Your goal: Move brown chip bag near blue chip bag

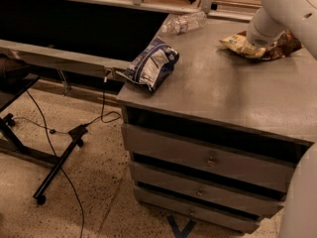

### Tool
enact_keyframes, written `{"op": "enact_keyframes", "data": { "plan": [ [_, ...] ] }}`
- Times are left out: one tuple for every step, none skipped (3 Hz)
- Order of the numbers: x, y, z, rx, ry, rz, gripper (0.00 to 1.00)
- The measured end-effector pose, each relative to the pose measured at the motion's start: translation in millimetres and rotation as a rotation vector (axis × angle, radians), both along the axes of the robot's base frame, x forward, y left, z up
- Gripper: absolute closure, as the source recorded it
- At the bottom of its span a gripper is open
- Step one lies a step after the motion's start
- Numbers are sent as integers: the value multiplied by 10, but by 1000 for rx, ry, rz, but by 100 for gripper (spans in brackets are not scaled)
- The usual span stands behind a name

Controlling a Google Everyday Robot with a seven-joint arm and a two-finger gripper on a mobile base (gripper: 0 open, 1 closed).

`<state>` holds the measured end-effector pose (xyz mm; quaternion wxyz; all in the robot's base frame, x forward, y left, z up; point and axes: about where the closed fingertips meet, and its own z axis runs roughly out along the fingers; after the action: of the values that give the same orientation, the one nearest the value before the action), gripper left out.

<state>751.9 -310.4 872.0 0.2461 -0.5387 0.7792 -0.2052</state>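
The brown chip bag (238,44) lies at the back right of the grey cabinet top, its cream end pointing left and its dark brown part (286,42) behind the arm. My gripper (257,41) is at the end of the white arm, right down on the middle of this bag, and the wrist hides where they meet. The blue chip bag (151,66), dark blue and white, lies at the left front corner of the top, partly over the edge, well apart from the brown bag.
A clear plastic water bottle (184,23) lies at the back of the cabinet top (223,90). Drawers (208,157) are below the top. A black stand (54,167) and cables are on the floor to the left. A dark shelf runs behind.
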Motion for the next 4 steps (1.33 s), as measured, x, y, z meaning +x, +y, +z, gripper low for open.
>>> {"op": "enact_keyframes", "data": {
  "plan": [
    [0,0,-1,0,0,0,100],
    [5,20,283,40,-40,13,100],
    [12,105,903,96,-136,35,100],
    [-19,240,1354,147,-206,67,100]
  ]
}}
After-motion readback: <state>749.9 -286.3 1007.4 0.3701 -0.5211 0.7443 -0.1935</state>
